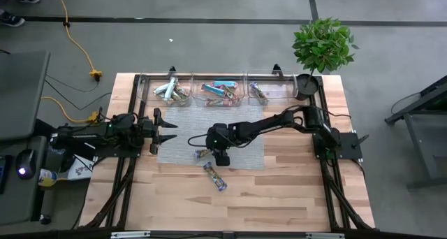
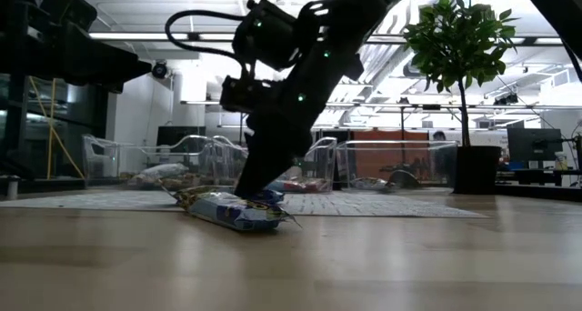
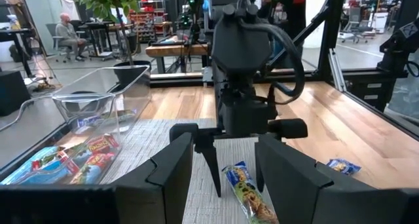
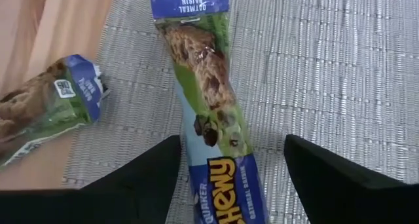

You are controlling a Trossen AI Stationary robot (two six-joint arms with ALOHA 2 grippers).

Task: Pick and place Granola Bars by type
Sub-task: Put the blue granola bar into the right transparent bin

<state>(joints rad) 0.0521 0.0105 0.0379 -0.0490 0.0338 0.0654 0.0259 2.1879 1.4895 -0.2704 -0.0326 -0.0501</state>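
A blue-green granola bar lies flat on the grey mat; it also shows as bar from above and bar from the left wrist. My right gripper hangs low over it, open, pointing down, one finger on either side of the bar and not touching it. A second blue-green bar lies just off the mat on the wood, seen as bar and bar. My left gripper waits open at the mat's left edge.
Three clear bins stand in a row along the table's far edge, holding sorted bars of several colours. A potted plant stands at the far right corner. Bare wood stretches along the near side. A person sits far off in the room.
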